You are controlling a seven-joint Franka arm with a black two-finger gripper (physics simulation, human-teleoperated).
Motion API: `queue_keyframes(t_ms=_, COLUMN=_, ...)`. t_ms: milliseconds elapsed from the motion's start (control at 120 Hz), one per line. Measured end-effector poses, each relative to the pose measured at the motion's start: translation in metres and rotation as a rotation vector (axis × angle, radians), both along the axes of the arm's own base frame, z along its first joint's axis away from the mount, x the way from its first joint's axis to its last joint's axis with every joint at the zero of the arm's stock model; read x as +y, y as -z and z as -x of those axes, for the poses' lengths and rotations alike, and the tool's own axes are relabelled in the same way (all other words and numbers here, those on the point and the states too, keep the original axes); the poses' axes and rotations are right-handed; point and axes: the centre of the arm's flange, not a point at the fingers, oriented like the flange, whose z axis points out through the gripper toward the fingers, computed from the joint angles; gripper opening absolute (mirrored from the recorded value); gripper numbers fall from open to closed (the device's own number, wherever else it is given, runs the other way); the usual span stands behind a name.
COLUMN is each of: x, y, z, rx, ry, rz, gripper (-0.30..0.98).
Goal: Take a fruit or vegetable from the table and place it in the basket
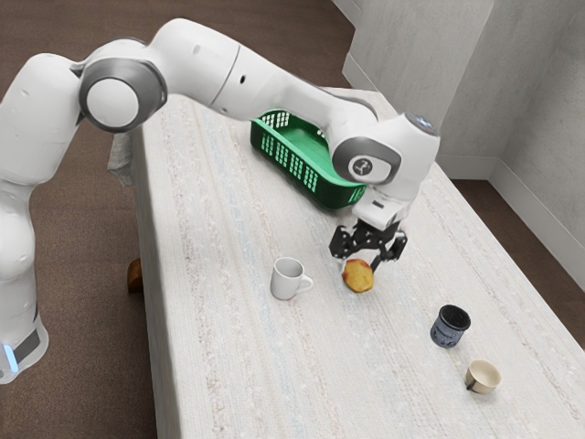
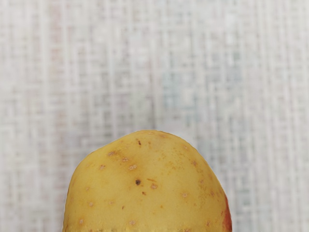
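In the exterior view, my black gripper (image 1: pixel 360 264) points down at a yellow potato (image 1: pixel 358 276) with reddish patches, right at its lower end. Whether it is open or shut on the potato cannot be told, nor whether the potato touches the table. The wrist view has the rounded, speckled potato (image 2: pixel 148 186) large at its lower edge, with a red patch on one side. The green basket (image 1: pixel 297 166) stands farther back on the table, partly hidden behind the arm.
A white mug (image 1: pixel 287 278) stands near the potato, toward the exterior view's left. Toward the exterior view's lower right are a dark blue mug (image 1: pixel 449 327) and a small beige cup (image 1: pixel 482 377). A pale woven cloth covers the table (image 1: pixel 238 366).
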Motion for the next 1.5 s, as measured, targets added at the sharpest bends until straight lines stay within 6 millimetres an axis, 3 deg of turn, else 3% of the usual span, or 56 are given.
queue_keyframes(t_ms=217, x=0.000, y=0.011, z=-0.004, rx=0.003, ry=0.010, rz=0.008, gripper=0.35)
queue_keyframes(t_ms=450, x=0.008, y=0.007, z=-0.008, rx=-0.023, ry=0.002, rz=0.014, gripper=0.36)
queue_keyframes(t_ms=517, x=0.010, y=-0.003, z=-0.010, rx=-0.050, ry=-0.001, rz=0.013, gripper=0.34)
queue_keyframes(t_ms=600, x=0.042, y=-0.041, z=-0.014, rx=-0.114, ry=-0.048, rz=-0.002, gripper=0.34)
queue_keyframes(t_ms=725, x=0.104, y=-0.116, z=-0.013, rx=-0.217, ry=-0.135, rz=-0.017, gripper=0.34)
queue_keyframes(t_ms=850, x=0.179, y=-0.153, z=-0.007, rx=-0.262, ry=-0.234, rz=-0.028, gripper=0.34)
queue_keyframes(t_ms=925, x=0.223, y=-0.158, z=-0.001, rx=-0.268, ry=-0.290, rz=-0.035, gripper=0.33)
queue_keyframes(t_ms=1042, x=0.255, y=-0.156, z=0.003, rx=-0.273, ry=-0.324, rz=-0.040, gripper=0.32)
queue_keyframes(t_ms=1208, x=0.322, y=-0.159, z=0.022, rx=-0.287, ry=-0.416, rz=-0.053, gripper=0.31)
queue_keyframes(t_ms=1500, x=0.337, y=-0.162, z=0.027, rx=-0.300, ry=-0.432, rz=-0.051, gripper=0.32)
